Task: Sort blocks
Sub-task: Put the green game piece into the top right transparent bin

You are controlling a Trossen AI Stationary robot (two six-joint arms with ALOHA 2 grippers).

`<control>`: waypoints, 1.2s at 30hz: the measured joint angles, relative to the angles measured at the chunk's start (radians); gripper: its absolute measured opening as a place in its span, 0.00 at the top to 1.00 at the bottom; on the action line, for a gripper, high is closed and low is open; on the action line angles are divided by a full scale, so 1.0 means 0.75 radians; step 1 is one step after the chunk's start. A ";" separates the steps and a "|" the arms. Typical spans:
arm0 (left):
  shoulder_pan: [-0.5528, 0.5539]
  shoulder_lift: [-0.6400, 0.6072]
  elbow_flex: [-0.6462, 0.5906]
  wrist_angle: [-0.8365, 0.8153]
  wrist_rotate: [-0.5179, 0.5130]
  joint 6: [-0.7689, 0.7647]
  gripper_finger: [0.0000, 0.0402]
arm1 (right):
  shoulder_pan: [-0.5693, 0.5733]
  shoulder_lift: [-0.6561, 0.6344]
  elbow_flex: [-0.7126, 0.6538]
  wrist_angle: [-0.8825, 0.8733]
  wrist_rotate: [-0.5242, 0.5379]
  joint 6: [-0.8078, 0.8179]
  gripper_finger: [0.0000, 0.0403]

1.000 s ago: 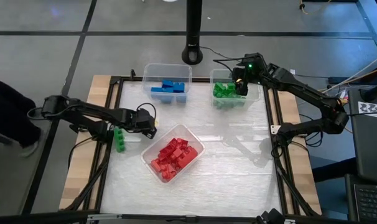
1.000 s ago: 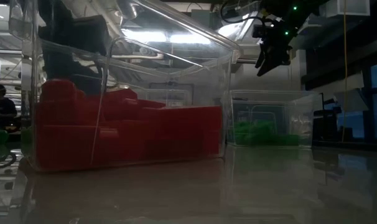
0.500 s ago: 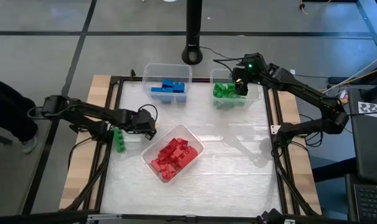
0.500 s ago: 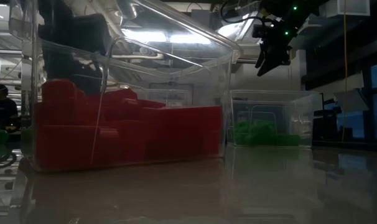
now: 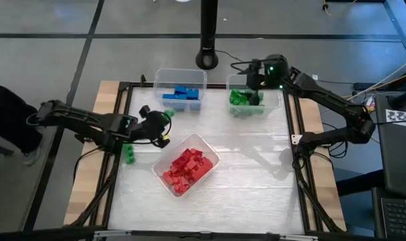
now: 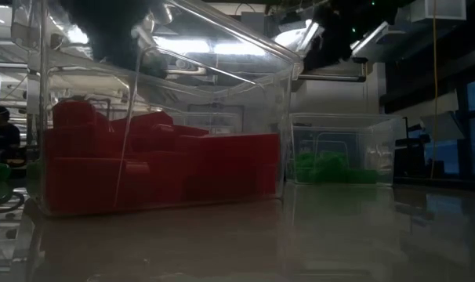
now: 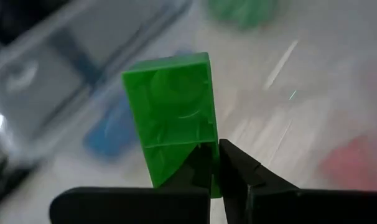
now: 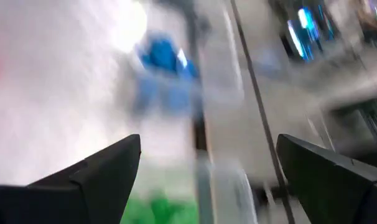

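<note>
My left pincer [image 7: 216,163] grips a small green studded plastic brick [image 7: 173,112] above the table [image 5: 256,174]; I'd carry it level to the clear green-brick bin [image 5: 273,107], where my right pincer [image 5: 254,79] hangs spread.

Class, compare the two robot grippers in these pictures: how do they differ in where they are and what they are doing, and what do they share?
The left gripper is between the blue bin and the red bin; the right gripper is over the green bin.
The left gripper is shut on a green block; the right gripper is open and empty.
Both are dark, two-fingered, and raised off the table.
</note>
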 joint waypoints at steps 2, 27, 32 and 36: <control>-0.021 -0.028 0.002 0.133 -0.009 0.132 0.99 | 0.038 0.007 0.001 0.077 -0.121 0.003 0.07; -0.154 0.055 0.002 0.780 0.030 0.809 0.98 | 0.617 0.451 0.001 1.070 -0.317 0.409 0.07; -0.170 0.055 0.002 0.786 0.029 0.830 0.98 | 0.644 0.526 0.001 1.248 -0.347 0.491 0.07; -0.179 0.055 0.001 0.826 0.029 0.870 0.99 | 0.659 0.576 0.001 1.355 -0.348 0.530 0.07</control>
